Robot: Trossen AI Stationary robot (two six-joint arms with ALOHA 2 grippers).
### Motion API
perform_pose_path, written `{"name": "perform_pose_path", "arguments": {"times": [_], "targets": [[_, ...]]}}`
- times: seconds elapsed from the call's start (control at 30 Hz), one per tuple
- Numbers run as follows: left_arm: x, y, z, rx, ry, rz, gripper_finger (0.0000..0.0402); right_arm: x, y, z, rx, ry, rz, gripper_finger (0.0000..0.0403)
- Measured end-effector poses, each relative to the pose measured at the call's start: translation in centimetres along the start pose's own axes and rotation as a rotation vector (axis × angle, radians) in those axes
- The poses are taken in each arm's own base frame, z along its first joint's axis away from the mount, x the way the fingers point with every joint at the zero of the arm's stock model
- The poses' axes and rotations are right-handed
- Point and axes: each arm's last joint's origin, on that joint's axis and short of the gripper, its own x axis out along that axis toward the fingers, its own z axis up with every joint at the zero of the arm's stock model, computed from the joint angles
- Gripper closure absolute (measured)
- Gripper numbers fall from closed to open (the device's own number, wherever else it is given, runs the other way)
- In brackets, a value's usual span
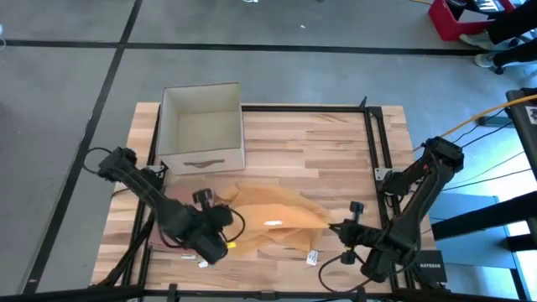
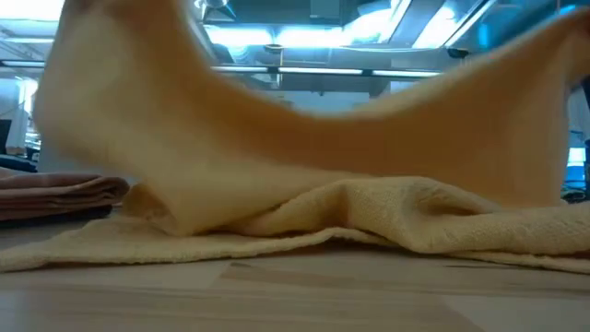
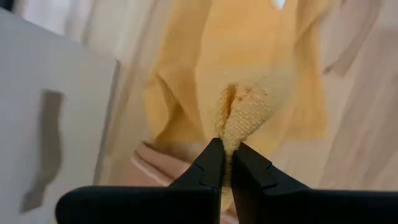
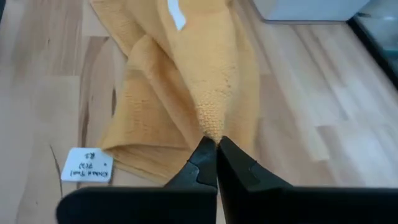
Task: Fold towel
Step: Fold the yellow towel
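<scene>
A yellow towel (image 1: 273, 220) lies rumpled on the wooden table near its front edge. In the low view its upper part (image 2: 304, 138) hangs raised between two ends, while its lower part (image 2: 387, 217) rests on the table. My left gripper (image 1: 221, 215) (image 3: 225, 149) is shut on the towel's left end. My right gripper (image 1: 335, 226) (image 4: 216, 144) is shut on its right end. My left gripper pinches a bunched bit of the towel's edge (image 3: 239, 121) between its two fingers, coming slanting down from the table's left. The cloth puckers at the fingertips and falls away slack toward the table. My right gripper pinches a gathered corner of the towel (image 4: 211, 121) between its two fingertips, slanting down from the table's right. The cloth runs from the tips down to the table, several layers bunched together.
An open white box (image 1: 201, 126) stands at the table's far left. A folded brownish towel (image 2: 55, 189) lies at the near left beside my left arm. A white paper tag (image 4: 87, 165) lies on the table by the towel's near right. A black frame (image 1: 373, 143) runs along the right.
</scene>
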Motion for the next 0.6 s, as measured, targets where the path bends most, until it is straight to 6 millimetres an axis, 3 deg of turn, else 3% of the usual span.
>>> {"name": "perform_pose_path", "arguments": {"times": [0.23, 0.43, 0.6], "targets": [[4.1, -1.8, -1.6, 0.048, 0.166, 0.042, 0.0391, 2.0, 0.1, -2.3, 0.034, -0.057, -0.003, 0.0402], [4.7, -2.4, -1.4, 0.029, 0.185, -0.004, 0.0385, 2.3, 0.2, -2.5, 0.057, -0.099, -0.002, 0.0402], [4.9, -2.2, -1.1, 0.015, 0.183, -0.01, 0.035, 2.3, 0.4, -2.4, 0.07, -0.106, 0.008, 0.0402]]}}
